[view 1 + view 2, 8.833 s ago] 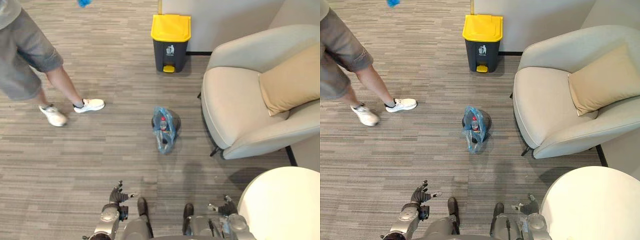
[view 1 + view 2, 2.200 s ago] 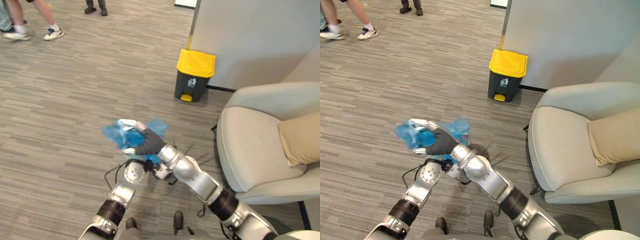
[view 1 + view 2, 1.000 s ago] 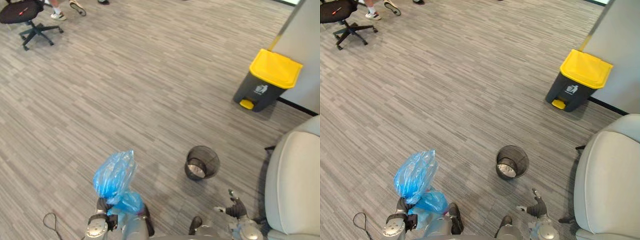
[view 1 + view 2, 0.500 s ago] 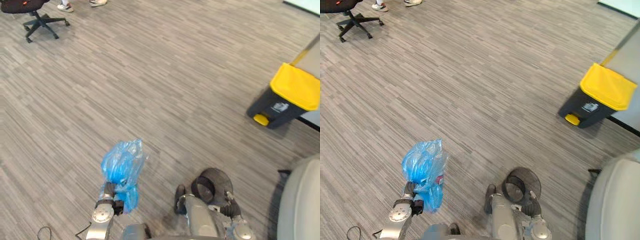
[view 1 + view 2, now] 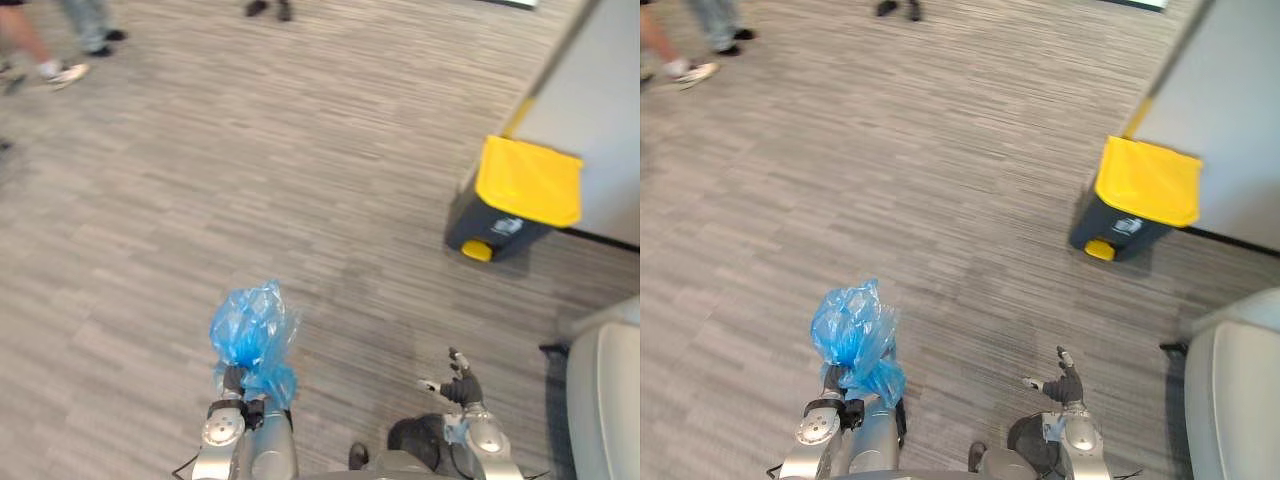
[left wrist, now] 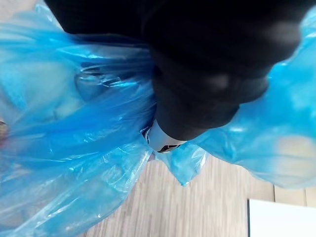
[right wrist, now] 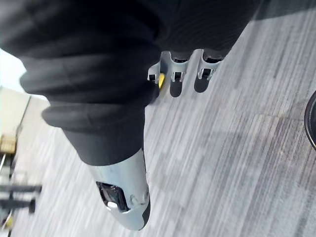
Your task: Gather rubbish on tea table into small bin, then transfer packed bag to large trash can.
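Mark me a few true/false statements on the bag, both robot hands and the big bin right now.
1. The left robot hand grips the blue bag, holding it off the floor. True.
2. The large trash can has its yellow lid open. False: the lid is closed.
3. The right robot hand holds a bottle. False: its fingers are spread and it holds nothing.
4. The large trash can stands beside a grey wall panel, ahead and to the robot's right. True.
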